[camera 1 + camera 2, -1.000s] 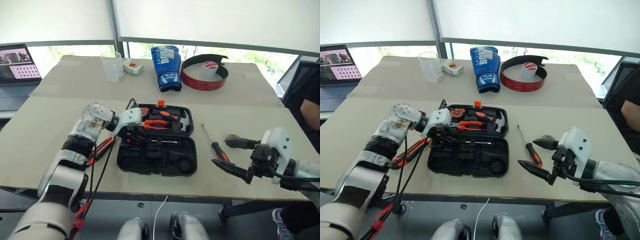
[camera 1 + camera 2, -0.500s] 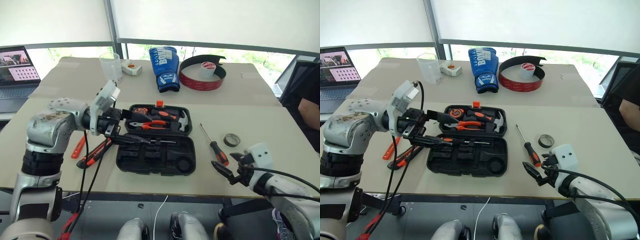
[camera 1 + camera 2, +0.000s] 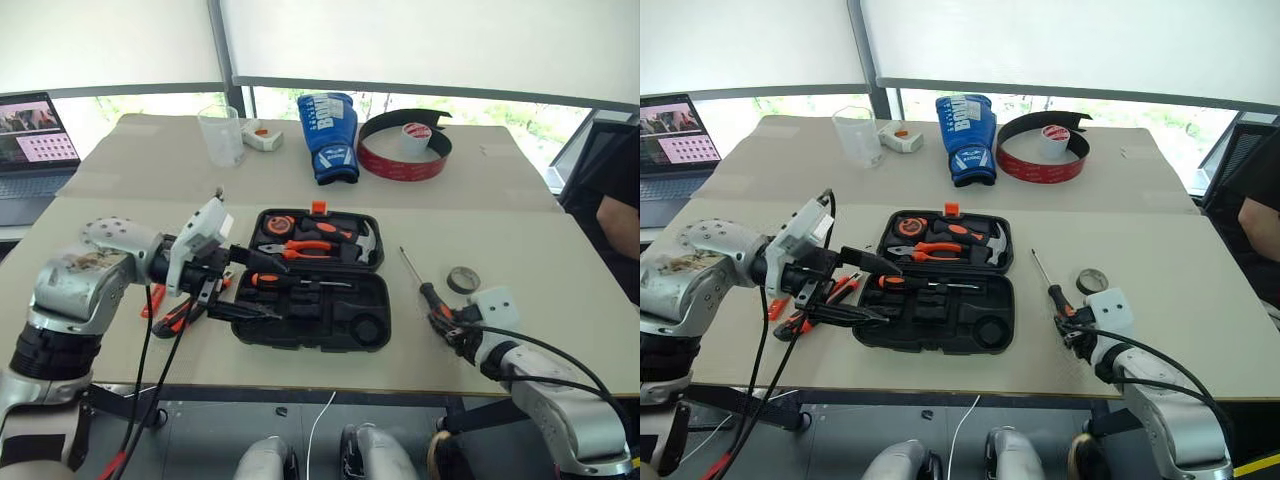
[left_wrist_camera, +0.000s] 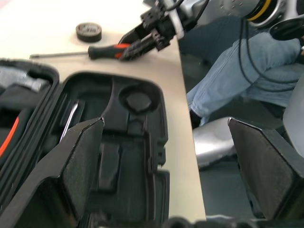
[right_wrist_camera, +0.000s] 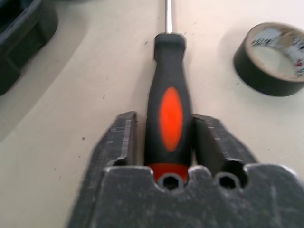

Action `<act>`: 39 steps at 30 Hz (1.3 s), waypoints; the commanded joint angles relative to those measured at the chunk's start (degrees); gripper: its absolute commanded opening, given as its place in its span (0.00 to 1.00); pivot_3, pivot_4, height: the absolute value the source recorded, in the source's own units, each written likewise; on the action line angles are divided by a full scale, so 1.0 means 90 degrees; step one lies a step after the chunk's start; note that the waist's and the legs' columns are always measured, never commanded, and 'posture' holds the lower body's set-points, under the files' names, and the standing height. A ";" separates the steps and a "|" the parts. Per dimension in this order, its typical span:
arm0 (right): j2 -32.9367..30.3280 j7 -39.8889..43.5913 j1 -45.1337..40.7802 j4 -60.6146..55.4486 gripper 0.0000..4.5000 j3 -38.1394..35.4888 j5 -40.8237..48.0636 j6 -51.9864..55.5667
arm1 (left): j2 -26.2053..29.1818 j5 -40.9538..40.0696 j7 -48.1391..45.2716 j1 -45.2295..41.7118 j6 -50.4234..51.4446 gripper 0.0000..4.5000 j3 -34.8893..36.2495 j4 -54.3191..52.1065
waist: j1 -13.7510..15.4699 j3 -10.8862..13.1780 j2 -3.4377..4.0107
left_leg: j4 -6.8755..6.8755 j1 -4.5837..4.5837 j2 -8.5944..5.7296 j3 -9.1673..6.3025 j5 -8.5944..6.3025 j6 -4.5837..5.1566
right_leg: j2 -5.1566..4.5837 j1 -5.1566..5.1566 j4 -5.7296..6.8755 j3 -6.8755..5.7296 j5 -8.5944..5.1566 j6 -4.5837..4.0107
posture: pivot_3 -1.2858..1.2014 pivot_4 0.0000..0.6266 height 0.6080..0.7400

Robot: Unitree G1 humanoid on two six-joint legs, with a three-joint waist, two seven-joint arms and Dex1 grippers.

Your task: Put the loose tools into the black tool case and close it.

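The black tool case (image 3: 292, 322) lies open at mid-table. One black-and-orange screwdriver (image 3: 285, 282) rests across its moulded slots. My left gripper (image 3: 252, 287) hovers open and empty at the case's left edge, its fingers (image 4: 78, 161) spread wide. Right of the case, a second black-and-orange screwdriver (image 5: 169, 71) lies on the table, with my right gripper (image 3: 447, 320) shut on its handle. A small grey tape roll (image 3: 462, 279) sits just beyond it. Orange loose tools (image 3: 812, 308) lie left of the case, partly hidden by my left arm.
Orange-handled pliers (image 3: 310, 247) and a hammer (image 3: 366, 243) sit in the case's lid. At the back are a blue boxing glove (image 3: 328, 122), a black-and-red curved band (image 3: 400, 160), a plastic cup (image 3: 222, 135) and a laptop (image 3: 35, 130). A person (image 3: 620, 215) sits at the right.
My left gripper opened, left a screwdriver in the case and drew back to the left. My right gripper sank to the table and closed on the other screwdriver's handle.
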 commanded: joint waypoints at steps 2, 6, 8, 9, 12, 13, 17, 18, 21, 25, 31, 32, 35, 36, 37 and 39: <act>-0.0531 0.0694 -0.0541 -0.0523 0.23 -0.0620 0.0312 -0.0304 | 0.0565 -0.0134 -0.0012 0.0540 -0.0091 1.00 0.0625 -0.0216 | -0.0034 0.0003 0.0007 | 0.0001 0.0000 0.0000 0.0000 0.0000 -0.0001 | 0.0000 0.0000 -0.0001 0.0000 0.0000 0.0000 | 0.52 0.24 0.90; -0.1481 0.2462 -0.1668 -0.0149 0.23 -0.0145 0.0623 -0.0789 | 0.1042 -0.0282 0.0009 0.1132 -0.0027 1.00 0.1162 -0.0345 | -0.0135 0.0017 0.0026 | 0.0001 0.0001 -0.0001 0.0017 -0.0001 0.0002 | 0.0004 -0.0015 0.0001 0.0017 0.0003 0.0006 | 0.52 0.24 0.90; -0.1740 0.3375 -0.2191 0.0206 0.23 0.0373 0.0600 -0.1160 | 0.1136 -0.0311 0.0026 0.1281 -0.0029 1.00 0.1262 -0.0391 | -0.0121 0.0015 0.0022 | -0.0014 0.0002 0.0001 0.0004 -0.0001 -0.0001 | 0.0005 -0.0014 -0.0004 0.0004 -0.0001 0.0000 | 0.52 0.24 0.90; -0.1820 0.3811 -0.2519 0.0496 0.23 0.0718 0.0419 -0.1450 | 0.1163 -0.0323 0.0048 0.1349 -0.0040 1.00 0.1295 -0.0430 | -0.0106 0.0015 0.0022 | -0.0016 0.0006 0.0008 0.0004 -0.0005 -0.0009 | 0.0014 -0.0014 -0.0003 0.0002 -0.0007 -0.0010 | 0.52 0.24 0.90; -0.1819 0.4758 -0.3376 0.1350 0.23 0.1545 -0.0053 -0.2148 | 0.1163 -0.0347 0.0180 0.1445 -0.0060 1.00 0.1323 -0.0522 | -0.0072 0.0017 0.0022 | -0.0023 0.0003 0.0006 0.0001 -0.0001 -0.0014 | 0.0013 -0.0015 -0.0001 -0.0006 -0.0012 -0.0020 | 0.52 0.24 0.90; -0.1725 0.4996 -0.3668 0.1682 0.23 0.1802 -0.0188 -0.2325 | 0.1138 -0.0365 0.0260 0.1471 -0.0057 1.00 0.1348 -0.0566 | -0.0055 0.0018 0.0021 | -0.0021 -0.0002 0.0004 0.0005 -0.0001 -0.0013 | 0.0010 -0.0019 0.0000 -0.0005 -0.0012 -0.0019 | 0.52 0.24 0.90; -0.1478 0.5554 -0.4323 0.2772 0.23 0.2613 -0.1020 -0.3335 | 0.1081 -0.0469 0.0524 0.1589 0.0012 1.00 0.1445 -0.0782 | -0.0051 0.0019 0.0020 | 0.0000 -0.0011 0.0002 0.0009 -0.0001 -0.0011 | 0.0006 -0.0021 0.0003 -0.0005 -0.0010 -0.0017 | 0.52 0.24 0.90; -0.1431 0.5567 -0.4407 0.2976 0.23 0.2725 -0.1226 -0.3540 | 0.1076 -0.0485 0.0572 0.1610 0.0010 1.00 0.1454 -0.0815 | -0.0042 0.0019 0.0019 | 0.0001 -0.0011 0.0001 0.0009 -0.0001 -0.0011 | 0.0004 -0.0020 0.0002 -0.0005 -0.0009 -0.0016 | 0.52 0.24 0.90; -0.1208 0.5713 -0.4580 0.3389 0.23 0.2872 -0.1441 -0.3943 | 0.1053 -0.0482 0.0738 0.1635 -0.0031 1.00 0.1465 -0.0849 | -0.0029 0.0019 0.0020 | 0.0000 -0.0011 0.0001 0.0009 -0.0001 -0.0012 | 0.0000 -0.0020 0.0003 -0.0008 -0.0011 -0.0017 | 0.52 0.24 0.90; -0.0965 0.5753 -0.4690 0.3558 0.23 0.2915 -0.1581 -0.4023 | 0.1091 -0.0555 0.0839 0.1619 -0.0028 1.00 0.1480 -0.0834 | -0.0042 0.0019 0.0020 | 0.0000 -0.0011 0.0002 0.0009 0.0000 -0.0014 | 0.0000 -0.0021 0.0007 -0.0008 -0.0010 -0.0019 | 0.52 0.24 0.90; -0.0802 0.5563 -0.4717 0.3936 0.23 0.3048 -0.2124 -0.4075 | 0.1144 -0.0586 0.0882 0.1541 -0.0058 1.00 0.1418 -0.0755 | -0.0062 0.0019 0.0020 | 0.0002 -0.0005 0.0003 0.0008 0.0002 -0.0019 | -0.0001 -0.0019 0.0013 -0.0007 -0.0011 -0.0019 | 0.52 0.24 0.90; -0.0781 0.5605 -0.4713 0.3936 0.23 0.3031 -0.2124 -0.4033 | 0.1141 -0.0581 0.0885 0.1511 -0.0063 1.00 0.1396 -0.0741 | -0.0067 0.0020 0.0021 | 0.0002 -0.0005 0.0003 0.0009 0.0003 -0.0020 | -0.0001 -0.0019 0.0014 -0.0007 -0.0011 -0.0019 | 0.52 0.24 0.90; -0.0804 0.5741 -0.4671 0.3867 0.23 0.3010 -0.2158 -0.4044 | 0.1134 -0.0558 0.0878 0.1419 -0.0083 1.00 0.1326 -0.0692 | -0.0077 0.0019 0.0021 | 0.0002 -0.0006 0.0003 0.0008 0.0003 -0.0020 | -0.0001 -0.0022 0.0015 -0.0007 -0.0011 -0.0021 | 0.52 0.24 0.90; -0.0809 0.5765 -0.4653 0.3811 0.45 0.2993 -0.2130 -0.3946 | 0.1128 -0.0541 0.0868 0.1370 -0.0095 1.00 0.1292 -0.0656 | -0.0080 0.0020 0.0021 | 0.0002 -0.0006 0.0003 0.0008 0.0003 -0.0020 | -0.0001 -0.0022 0.0015 -0.0007 -0.0011 -0.0021 | 0.52 0.24 0.90; -0.0791 0.5793 -0.4638 0.3727 0.49 0.2947 -0.2046 -0.3823 | 0.1120 -0.0518 0.0855 0.1319 -0.0112 1.00 0.1254 -0.0613 | -0.0081 0.0019 0.0021 | 0.0002 -0.0007 0.0003 0.0008 0.0003 -0.0020 | -0.0001 -0.0022 0.0015 -0.0007 -0.0011 -0.0021 | 0.52 0.24 0.90; -0.0701 0.5819 -0.4632 0.3515 0.64 0.2802 -0.1769 -0.3471 | 0.1106 -0.0484 0.0831 0.1245 -0.0144 1.00 0.1195 -0.0547 | -0.0083 0.0019 0.0021 | 0.0002 -0.0006 0.0003 0.0009 0.0003 -0.0020 | -0.0001 -0.0021 0.0016 -0.0006 -0.0011 -0.0021 | 0.52 0.24 0.90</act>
